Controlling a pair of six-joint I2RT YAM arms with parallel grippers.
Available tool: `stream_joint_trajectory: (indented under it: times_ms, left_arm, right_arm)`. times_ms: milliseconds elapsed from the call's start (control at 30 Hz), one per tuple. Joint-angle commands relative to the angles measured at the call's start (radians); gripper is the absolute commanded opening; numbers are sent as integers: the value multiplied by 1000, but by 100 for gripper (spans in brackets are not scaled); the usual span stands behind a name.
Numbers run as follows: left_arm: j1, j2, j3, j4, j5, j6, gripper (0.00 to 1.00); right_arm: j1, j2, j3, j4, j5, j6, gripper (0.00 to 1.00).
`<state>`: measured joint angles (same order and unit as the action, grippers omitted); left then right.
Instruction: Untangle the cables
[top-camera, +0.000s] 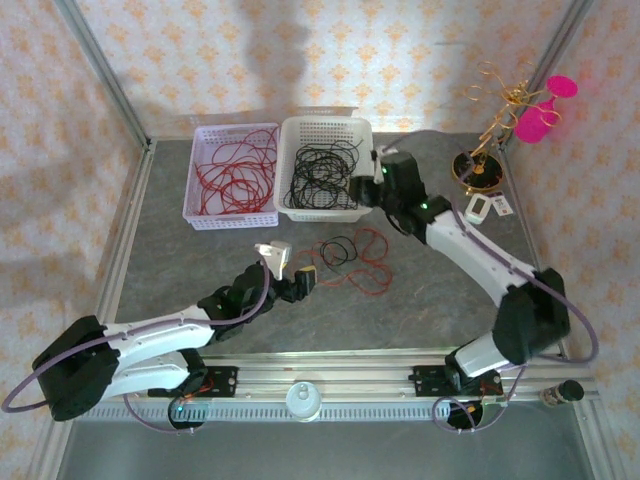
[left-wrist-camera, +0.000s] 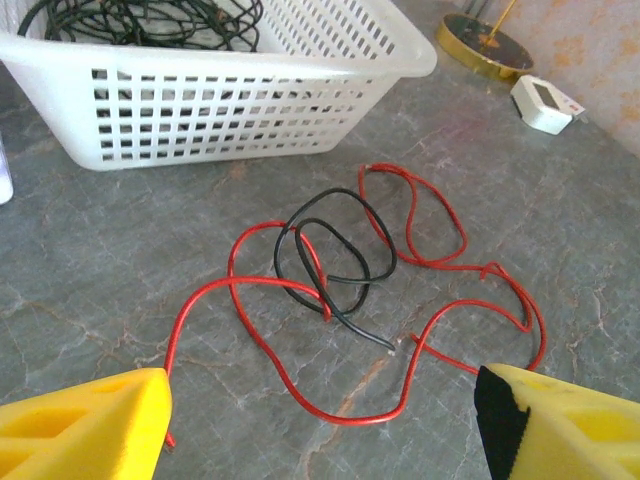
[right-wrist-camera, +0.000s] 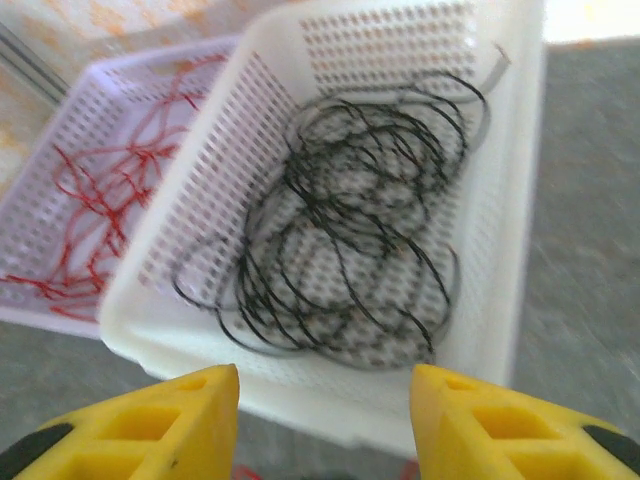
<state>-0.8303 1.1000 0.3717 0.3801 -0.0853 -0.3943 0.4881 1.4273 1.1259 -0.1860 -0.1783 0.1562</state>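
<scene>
No brand or label can be read; the small white device (left-wrist-camera: 545, 103) near the gold stand (top-camera: 480, 168) has a face too blurred to make out.

The loose cables (top-camera: 352, 258) lie on the grey desk (top-camera: 440, 290) at about 5 o'clock from the white basket (top-camera: 322, 168). The clump's long axis runs from 9 to 3 o'clock in the top view. The left wrist view adds detail: one black cable (left-wrist-camera: 335, 255) is looped through one red cable (left-wrist-camera: 440, 300), and its bare end points toward about 4 o'clock.

The left gripper (left-wrist-camera: 320, 415) hovers just short of the clump, fingers wide apart with nothing between them. The right gripper (right-wrist-camera: 325, 410) hangs over the near rim of the white basket, fingers apart and seemingly empty, though that view is soft. Its camera shows coiled black cables (right-wrist-camera: 350, 220) in this basket, and red ones (right-wrist-camera: 100, 200) in the lavender basket (top-camera: 232, 175) at 9 o'clock.
</scene>
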Motion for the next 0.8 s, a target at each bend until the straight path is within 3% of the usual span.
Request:
stream_joint_trajectory:
  times_ms: [0, 167, 233, 367, 500, 767]
  left_arm:
    - [13, 14, 60, -109, 20, -24, 81]
    - [103, 86, 193, -331, 119, -25, 78]
    - [109, 123, 263, -450, 166, 65, 78]
    - [119, 215, 378, -628, 156, 199, 79]
    - [132, 349, 494, -787, 135, 339, 80]
    - [235, 471, 601, -839, 111, 420, 85]
  right_arm:
    - [-2, -121, -173, 20, 87, 51, 48]
    - [-2, -239, -375, 63, -59, 108, 47]
    - [-2, -264, -421, 59, -79, 100, 47]
    - [-1, -300, -467, 71, -30, 87, 48]
    - [-2, -291, -469, 99, -70, 58, 48]
    - [-2, -308, -518, 144, -110, 48, 48]
